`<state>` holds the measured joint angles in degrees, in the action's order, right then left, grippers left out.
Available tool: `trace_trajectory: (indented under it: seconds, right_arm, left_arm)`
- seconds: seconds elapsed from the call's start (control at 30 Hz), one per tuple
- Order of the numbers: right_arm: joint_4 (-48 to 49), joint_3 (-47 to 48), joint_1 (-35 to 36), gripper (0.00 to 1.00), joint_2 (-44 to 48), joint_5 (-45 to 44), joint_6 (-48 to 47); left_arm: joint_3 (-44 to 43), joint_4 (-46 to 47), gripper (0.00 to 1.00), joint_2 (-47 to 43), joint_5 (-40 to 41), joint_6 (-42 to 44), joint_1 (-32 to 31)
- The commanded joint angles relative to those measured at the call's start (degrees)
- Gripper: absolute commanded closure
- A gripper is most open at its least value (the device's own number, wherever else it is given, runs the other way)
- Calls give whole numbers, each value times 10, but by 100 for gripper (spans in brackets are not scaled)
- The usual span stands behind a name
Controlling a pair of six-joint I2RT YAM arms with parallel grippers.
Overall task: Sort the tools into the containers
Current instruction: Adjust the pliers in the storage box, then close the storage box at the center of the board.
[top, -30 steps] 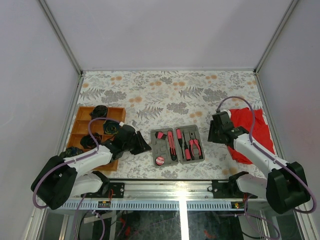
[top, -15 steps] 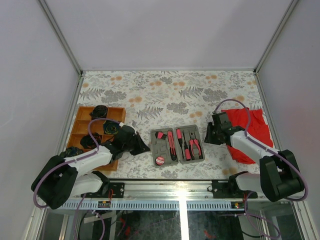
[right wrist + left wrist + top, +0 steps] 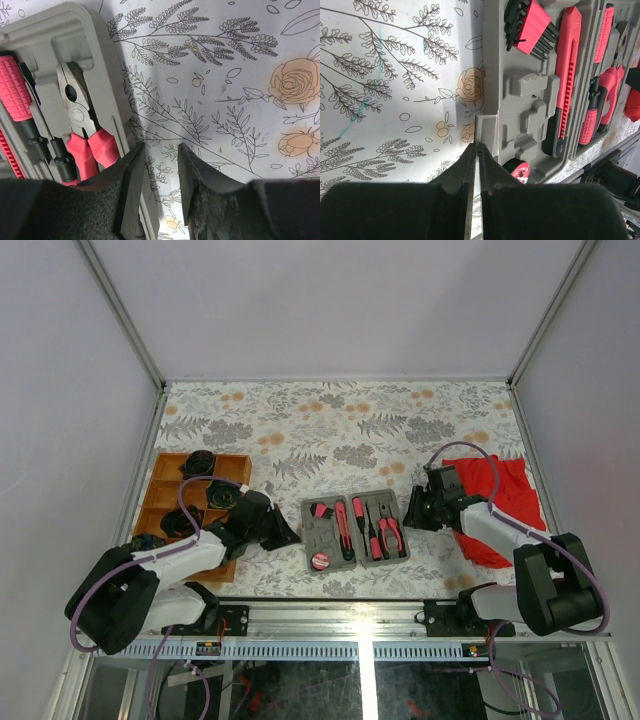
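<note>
Nearest, in the left wrist view, the left gripper [image 3: 474,146] is clenched, its two fingers pressed together with only a thin line between them. I see nothing held between them. The tips lie at the near corner of a small flat tab [image 3: 487,131] on the left rim of the grey case [image 3: 530,107]; I cannot tell if they touch it. Just to the right of the tips, in a round recess, sits the round pink disc [image 3: 521,172]. Farther along the case lie a long pink and black tool [image 3: 567,70] and, at the far end, a pink holder with short black bits [image 3: 532,22].

On the other side, the right gripper [image 3: 159,150] stands with its jaws apart. Between them only the flowered tablecloth [image 3: 240,100] shows. One finger is at the right edge of the case, and the pliers [image 3: 82,122] rest in their recess just beyond that finger, pink handles toward the gripper.

From above, the case lies open between the two grippers, close to the front edge of the table. The wooden tray [image 3: 165,488] is farther left, behind the left arm, with dark things [image 3: 200,462] in some compartments. The red cloth [image 3: 510,490] lies at the right, behind the right arm.
</note>
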<state>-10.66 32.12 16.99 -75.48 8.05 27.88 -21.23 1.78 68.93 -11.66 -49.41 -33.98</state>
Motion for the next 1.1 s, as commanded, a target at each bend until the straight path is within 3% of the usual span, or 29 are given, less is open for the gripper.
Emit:
trace_trajectory:
  seconds: [0.0,0.33,0.73,1.07]
  right_arm:
    - [40,-8,0,59,26,61,14]
    - [93,-34,-1,58,73,121,38]
    - [156,-79,-3,57,104,152,89]
    - [86,-71,-2,50,179,0,76]
  left_arm:
    - [-8,21,100,0,-14,12,1]
    - [-36,-14,100,-39,-14,16,2]
    - [-60,7,100,-40,-51,-2,1]
    - [-64,3,100,-33,-45,-7,1]
